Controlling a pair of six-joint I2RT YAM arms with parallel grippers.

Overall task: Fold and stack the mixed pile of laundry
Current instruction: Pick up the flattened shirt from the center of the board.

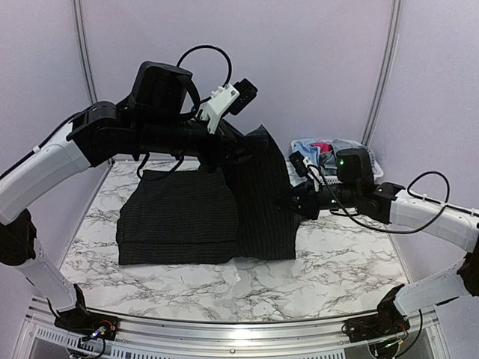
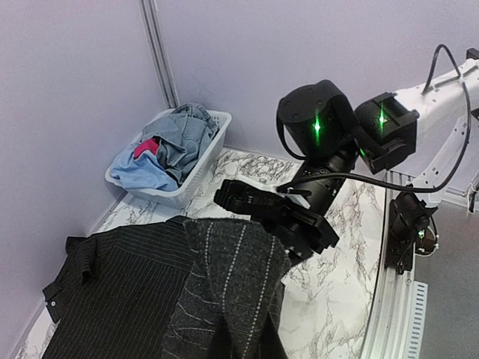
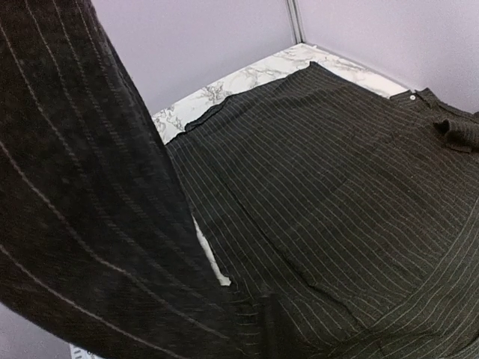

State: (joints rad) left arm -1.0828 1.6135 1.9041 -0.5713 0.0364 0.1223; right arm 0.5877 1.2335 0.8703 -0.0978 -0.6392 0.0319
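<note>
Soft black pinstriped shirt (image 1: 179, 217): flap pinched aloft by left hand (image 1: 227, 140); right hand (image 1: 288, 198) at flap edge, grip unclear.

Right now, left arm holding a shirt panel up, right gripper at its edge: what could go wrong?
1. The right wrist view is filled with cloth, so whether the right gripper has the edge of the black pinstriped shirt is unclear; it may miss or pinch only one layer.
2. The left gripper holds a panel raised; pulling harder could drag the flat part askew.
3. The right arm sits near the basket; a swing may bump it.
</note>
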